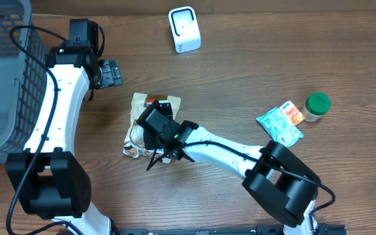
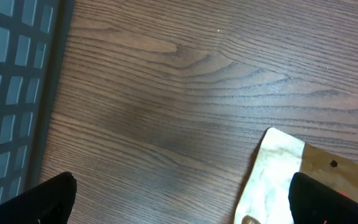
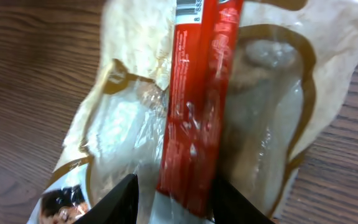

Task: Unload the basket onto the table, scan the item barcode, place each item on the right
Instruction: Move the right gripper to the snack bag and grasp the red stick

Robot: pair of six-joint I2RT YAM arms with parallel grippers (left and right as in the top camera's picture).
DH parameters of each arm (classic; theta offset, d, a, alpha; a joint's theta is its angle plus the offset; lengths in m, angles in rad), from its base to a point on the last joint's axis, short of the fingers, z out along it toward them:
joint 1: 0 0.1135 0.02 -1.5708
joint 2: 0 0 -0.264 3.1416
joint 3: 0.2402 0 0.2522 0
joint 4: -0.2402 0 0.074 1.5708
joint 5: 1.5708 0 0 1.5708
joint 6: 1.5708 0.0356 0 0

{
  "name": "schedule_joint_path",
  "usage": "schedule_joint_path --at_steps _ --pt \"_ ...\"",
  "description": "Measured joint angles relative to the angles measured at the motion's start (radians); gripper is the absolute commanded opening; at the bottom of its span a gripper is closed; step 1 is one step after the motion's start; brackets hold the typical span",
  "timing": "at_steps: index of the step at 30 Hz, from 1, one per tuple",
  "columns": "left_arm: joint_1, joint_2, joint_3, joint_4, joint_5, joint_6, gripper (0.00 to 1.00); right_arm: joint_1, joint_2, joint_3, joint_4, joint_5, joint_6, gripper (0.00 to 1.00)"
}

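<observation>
Bag (image 1: 142, 103) is lying on the table well apart from the scanner (image 1: 184, 29); right hand (image 3: 173, 200) is narrowly straddling its red band (image 3: 191, 124), whether gripping I cannot tell, likely for carrying it there; left hand (image 1: 114, 73) is idling wide

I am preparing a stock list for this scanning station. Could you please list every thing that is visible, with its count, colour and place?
table: 1, brown wood, under everything
basket: 1, grey, far left edge
scanner: 1, white, top centre, standing alone
snack bag: 1, beige and clear, table centre, lying flat
red strip: 1, red, along the bag, barcode at its far end
packet: 1, teal with orange, right side
jar: 1, green lid, just right of the packet
left end effector: 1, black, open, between basket and bag
right end effector: 1, black, low over the bag, fingers on either side of the strip
</observation>
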Motion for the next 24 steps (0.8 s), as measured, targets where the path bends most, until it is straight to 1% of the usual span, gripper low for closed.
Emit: schedule_joint_path --at_steps 3,4,6,13,16,18,22,23,24 --pt "0.000 0.000 0.000 0.000 0.000 0.000 1.00 0.000 0.002 0.000 0.000 0.002 0.000 0.38" --pt "0.000 0.000 0.000 0.000 0.000 0.000 1.00 0.000 0.002 0.000 -0.001 0.001 0.000 0.35" --pt "0.000 0.000 0.000 0.000 0.000 0.000 1.00 0.000 0.002 0.000 -0.007 0.002 0.002 0.33" --pt "0.000 0.000 0.000 0.000 0.000 0.000 1.00 0.000 0.002 0.000 -0.019 0.003 0.003 0.31" --pt "0.000 0.000 0.000 0.000 0.000 0.000 1.00 0.000 0.002 -0.005 -0.014 0.003 0.004 0.27" --pt "0.000 0.000 0.000 0.000 0.000 0.000 1.00 0.000 0.002 -0.011 -0.010 0.005 0.003 0.23" --pt "0.000 0.000 0.000 0.000 0.000 0.000 1.00 0.000 0.002 -0.019 -0.003 0.005 0.003 0.18" --pt "0.000 0.000 0.000 0.000 0.000 0.000 1.00 0.000 0.002 -0.021 0.000 0.006 0.004 0.15" --pt "0.000 0.000 0.000 0.000 0.000 0.000 1.00 0.000 0.002 -0.025 0.002 0.006 0.002 0.09"
